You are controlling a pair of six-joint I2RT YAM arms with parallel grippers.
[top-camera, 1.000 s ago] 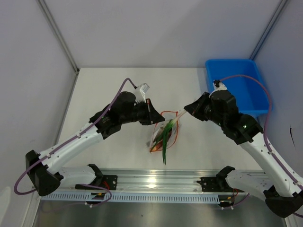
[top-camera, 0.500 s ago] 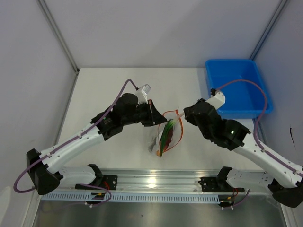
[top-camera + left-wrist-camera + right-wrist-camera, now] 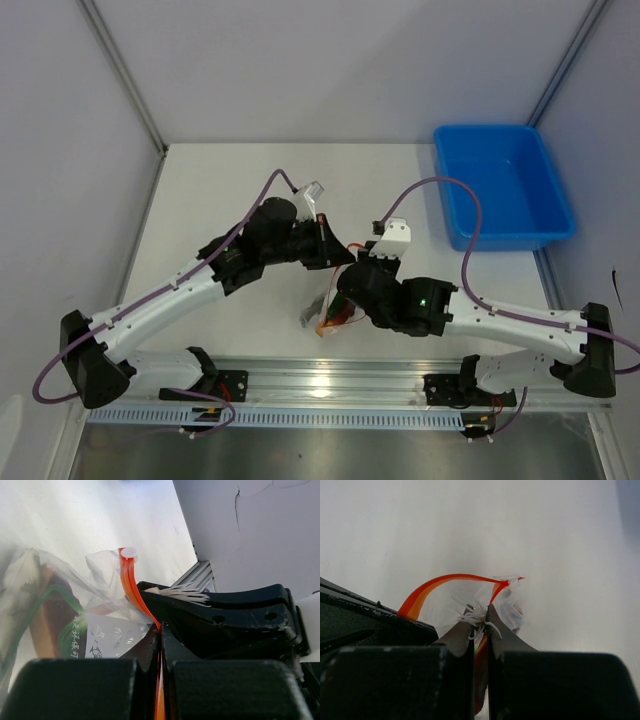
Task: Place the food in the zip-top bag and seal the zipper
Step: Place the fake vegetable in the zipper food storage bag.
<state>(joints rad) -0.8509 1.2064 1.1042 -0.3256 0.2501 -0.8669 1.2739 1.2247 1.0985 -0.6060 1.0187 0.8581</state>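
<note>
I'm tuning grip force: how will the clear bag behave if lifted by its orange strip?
Probably floppy: the bag is crinkled and folds beside the orange strip. Likely slippery too, being glossy film. The food inside should pull it downward and make it swing.

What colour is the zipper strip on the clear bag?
Orange-red; the zipper shows best in the left wrist view.

White flat table top (image 3: 220, 200), pale walls at far and side edges. Blue rectangular plastic tray (image 3: 490, 129) rests at far right corner. Crinkly clear plastic bag (image 3: 318, 312) low over near middle; contact with surface unclear.
</note>
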